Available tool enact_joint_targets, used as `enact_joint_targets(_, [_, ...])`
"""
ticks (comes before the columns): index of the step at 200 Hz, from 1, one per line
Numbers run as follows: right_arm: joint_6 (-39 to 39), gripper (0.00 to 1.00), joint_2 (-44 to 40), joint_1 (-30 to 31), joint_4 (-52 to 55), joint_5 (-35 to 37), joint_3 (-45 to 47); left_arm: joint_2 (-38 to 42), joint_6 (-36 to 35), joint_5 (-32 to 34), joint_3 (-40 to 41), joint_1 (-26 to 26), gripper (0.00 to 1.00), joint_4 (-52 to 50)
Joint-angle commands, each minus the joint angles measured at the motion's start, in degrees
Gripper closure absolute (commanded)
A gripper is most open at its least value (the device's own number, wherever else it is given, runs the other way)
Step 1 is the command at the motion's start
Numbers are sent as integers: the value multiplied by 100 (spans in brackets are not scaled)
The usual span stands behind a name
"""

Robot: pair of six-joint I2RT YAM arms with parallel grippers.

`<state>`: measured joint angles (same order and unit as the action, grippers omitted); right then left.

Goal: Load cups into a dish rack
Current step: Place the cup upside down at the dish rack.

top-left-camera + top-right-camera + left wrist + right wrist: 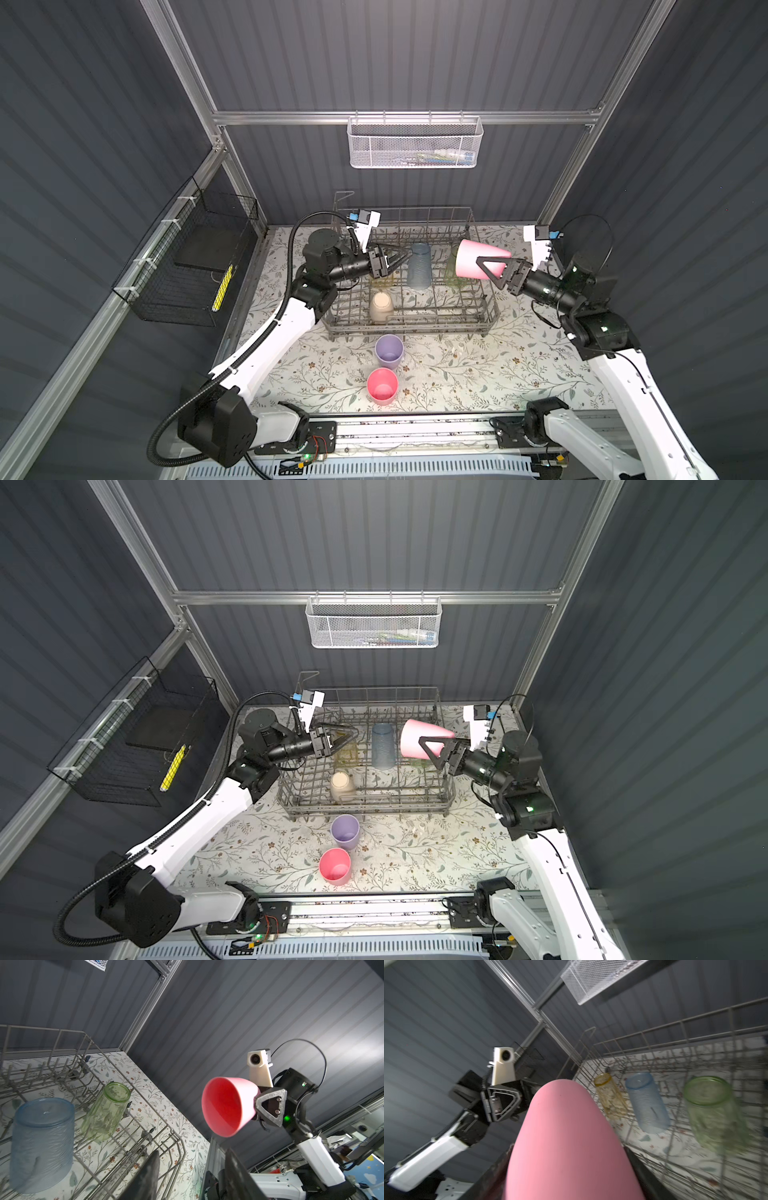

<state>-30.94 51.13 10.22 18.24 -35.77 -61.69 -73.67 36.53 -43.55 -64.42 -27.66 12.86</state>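
Observation:
The grey wire dish rack stands at the back of the floral table. Upside down in it are an amber cup, a blue cup, a green cup and a beige cup. My right gripper is shut on a pink cup, held on its side above the rack's right part. My left gripper is open and empty just above the amber cup. A lilac cup and another pink cup stand upright in front of the rack.
A white mesh basket hangs on the back wall above the rack. A black wire basket hangs on the left wall. Dark panel walls close in the table on three sides, and a rail runs along its front edge.

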Motion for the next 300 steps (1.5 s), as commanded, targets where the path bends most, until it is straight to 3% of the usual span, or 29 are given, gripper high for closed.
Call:
enact_joint_targets(1, [1284,55,366,115,2280,1222,-379,287,-746,251,-169,-11,49,-995])
enact_joint_targets(37, [1734,56,1032,686,3053,2792,-886,564,-929,347,-60,-2,49,-1310])
enact_joint_targets(108, [2017,56,2515,1469,3687,4304,-1733,885,-1068,363,256,-3,49,-1415])
enact_joint_targets(176, [2081,54,3259,1535,3479,4333,-1822,1016,-1210,329,360,0,50,-1541])
enact_joint_targets(300, [2061,51,3866,1624,3014,4473,-1391,829,-1144,185,406,-2,51,-1374])
